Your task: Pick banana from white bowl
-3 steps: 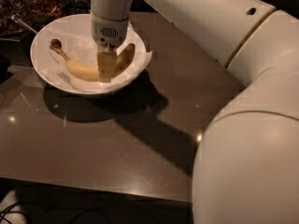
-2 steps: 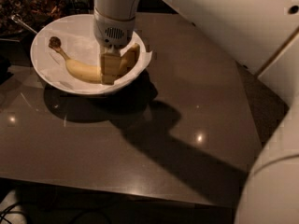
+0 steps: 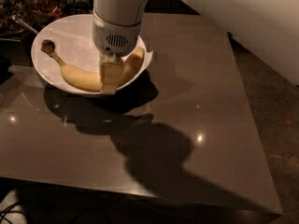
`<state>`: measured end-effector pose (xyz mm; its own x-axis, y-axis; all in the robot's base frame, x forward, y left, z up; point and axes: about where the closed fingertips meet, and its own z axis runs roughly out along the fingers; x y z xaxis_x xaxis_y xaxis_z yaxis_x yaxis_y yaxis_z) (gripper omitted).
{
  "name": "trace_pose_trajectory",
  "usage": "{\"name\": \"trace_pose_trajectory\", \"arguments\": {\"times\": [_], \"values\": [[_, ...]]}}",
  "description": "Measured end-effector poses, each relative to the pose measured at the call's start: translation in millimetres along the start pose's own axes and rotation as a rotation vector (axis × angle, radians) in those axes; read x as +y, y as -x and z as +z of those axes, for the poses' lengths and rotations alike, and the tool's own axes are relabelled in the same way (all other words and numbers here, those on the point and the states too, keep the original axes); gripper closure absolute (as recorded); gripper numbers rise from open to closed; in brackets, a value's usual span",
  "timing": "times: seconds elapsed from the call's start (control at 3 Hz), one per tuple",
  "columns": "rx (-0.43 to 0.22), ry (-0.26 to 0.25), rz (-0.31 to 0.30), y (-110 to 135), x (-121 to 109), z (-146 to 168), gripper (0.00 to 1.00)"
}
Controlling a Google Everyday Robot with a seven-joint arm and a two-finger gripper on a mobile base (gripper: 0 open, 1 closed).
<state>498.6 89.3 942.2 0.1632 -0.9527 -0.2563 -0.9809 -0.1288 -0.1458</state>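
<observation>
The yellow banana [image 3: 77, 76] hangs curved over the near side of the white bowl [image 3: 70, 29], with its dark brown stem tip at the left. The bowl stands at the far left of the dark table. My gripper [image 3: 112, 76] reaches straight down over the bowl and holds the banana's middle, hiding that part of it. The white wrist housing [image 3: 117, 36] is directly above it. The banana is held up off the bowl's bottom.
A dark dish of brown food [image 3: 42, 6] with a metal utensil [image 3: 23, 24] stands behind the bowl at the top left. The brown glossy table [image 3: 196, 106] stretches to the right and front. Its right edge drops to the floor [image 3: 280, 125].
The big white arm segment has swung out of the lower right of the view. The gripper is lifting the banana by its middle from the bowl.
</observation>
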Motion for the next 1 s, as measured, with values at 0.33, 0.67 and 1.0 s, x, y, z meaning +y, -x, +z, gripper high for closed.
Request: {"name": "trace_pose_trajectory", "arguments": {"times": [0.33, 0.67, 1.0], "values": [[-0.014, 0.004, 0.026, -2.4, 16.1, -2.5, 1.00], [-0.042, 0.016, 0.070, -1.1, 49.1, -6.2, 1.00], [-0.042, 0.017, 0.070, -1.2, 49.6, -6.2, 1.00]]}}
